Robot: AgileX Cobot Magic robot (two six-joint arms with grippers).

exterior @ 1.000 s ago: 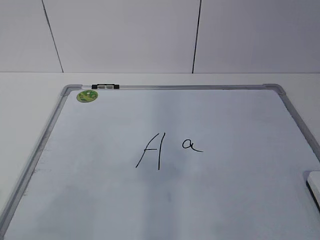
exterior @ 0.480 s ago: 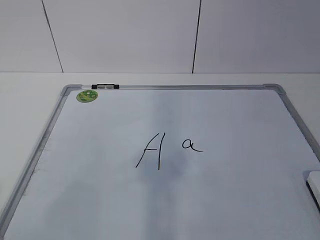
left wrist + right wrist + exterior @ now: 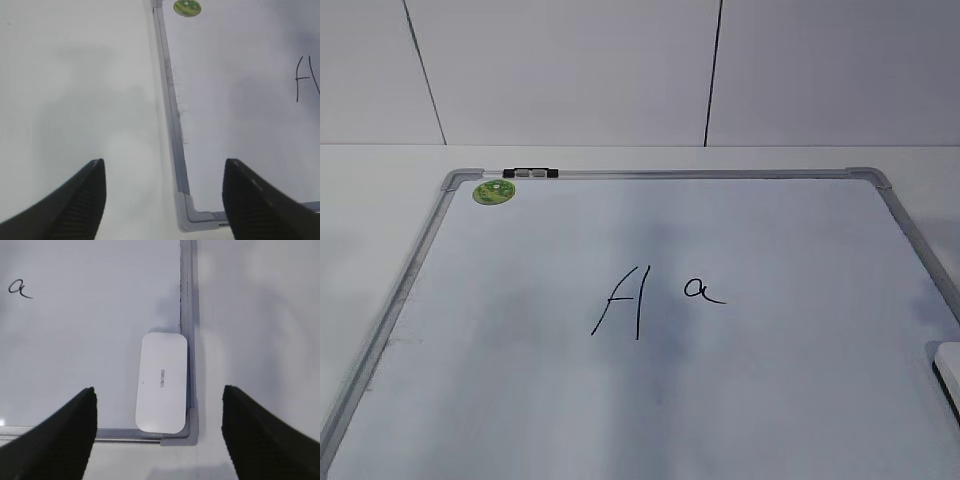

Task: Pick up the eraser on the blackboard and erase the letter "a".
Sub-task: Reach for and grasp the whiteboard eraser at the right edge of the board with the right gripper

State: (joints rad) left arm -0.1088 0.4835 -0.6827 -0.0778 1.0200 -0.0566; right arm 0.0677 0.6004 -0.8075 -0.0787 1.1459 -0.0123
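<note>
1. The large white dry-erase blackboard with its thin silver metal frame (image 3: 665,174) and grey corner caps lies flat on the plain white counter (image 3: 380,190); its writing surface is smooth and faintly smudged grey.
2. The white rounded-rectangular plastic eraser (image 3: 161,382) lies flat on the board in the near right corner, its long side just beside the right frame rail and its near end close to the bottom rail. In the exterior view only its white edge with a dark underside shows at the right border (image 3: 948,365).
3. A small grey logo on the eraser's top reads "deli".
4. My right jaws (image 3: 159,435) hang above that corner, spread wide and holding nothing; the eraser lies well below the two dark ribbed fingers (image 3: 65,440), apart from both.
5. My left jaws (image 3: 165,200) are also wide open and empty, high above the board's left frame rail near its lower corner cap.
6. The small cursive lowercase letter "a" in thin black marker (image 3: 702,291) is written near the board's middle, well apart from the eraser, just right of a larger angular capital "A" (image 3: 622,302).
7. A small round green magnet (image 3: 494,192) sits by the far left corner, near a black-and-silver clip (image 3: 531,173) on the top rail.
</note>
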